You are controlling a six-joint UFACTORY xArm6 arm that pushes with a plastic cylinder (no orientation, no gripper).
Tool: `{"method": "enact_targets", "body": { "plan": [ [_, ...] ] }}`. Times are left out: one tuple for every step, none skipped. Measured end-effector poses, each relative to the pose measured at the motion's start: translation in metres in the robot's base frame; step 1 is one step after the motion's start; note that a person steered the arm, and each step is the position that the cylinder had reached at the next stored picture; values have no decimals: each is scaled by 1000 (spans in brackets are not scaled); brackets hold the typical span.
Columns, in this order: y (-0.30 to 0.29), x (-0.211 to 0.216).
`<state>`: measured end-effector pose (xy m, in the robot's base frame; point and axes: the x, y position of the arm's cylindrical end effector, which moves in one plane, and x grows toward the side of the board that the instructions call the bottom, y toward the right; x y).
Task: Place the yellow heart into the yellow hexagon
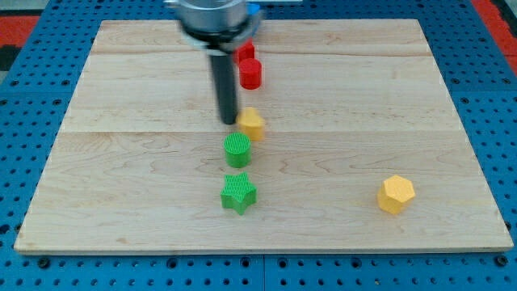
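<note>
One relation matters here: our tip point(229, 122), the bare end of the dark rod w/ nothing held (it has no jaws), sits touching or just beside the left edge of the small yellow heart block point(252, 123) at frame centre, while the yellow hexagon block point(396, 194) lies well apart toward the lower right of the wooden board point(121, 162). We judge the push must run right and down, so we'd want the tip a bit more to the heart's upper left. Green round cylinder block point(237, 150) sits just below the heart, green star block point(238, 193) below that, red cylinder block point(250, 73) above; the hexagon's path looks clear of them.
</note>
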<state>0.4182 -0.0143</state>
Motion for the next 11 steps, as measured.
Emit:
{"method": "enact_targets", "body": {
  "plan": [
    [65,8],
    [30,28],
    [19,57],
    [49,59],
    [63,59],
    [63,58],
    [71,38],
    [93,33],
    [136,33],
    [109,17],
    [158,4]
  ]
}}
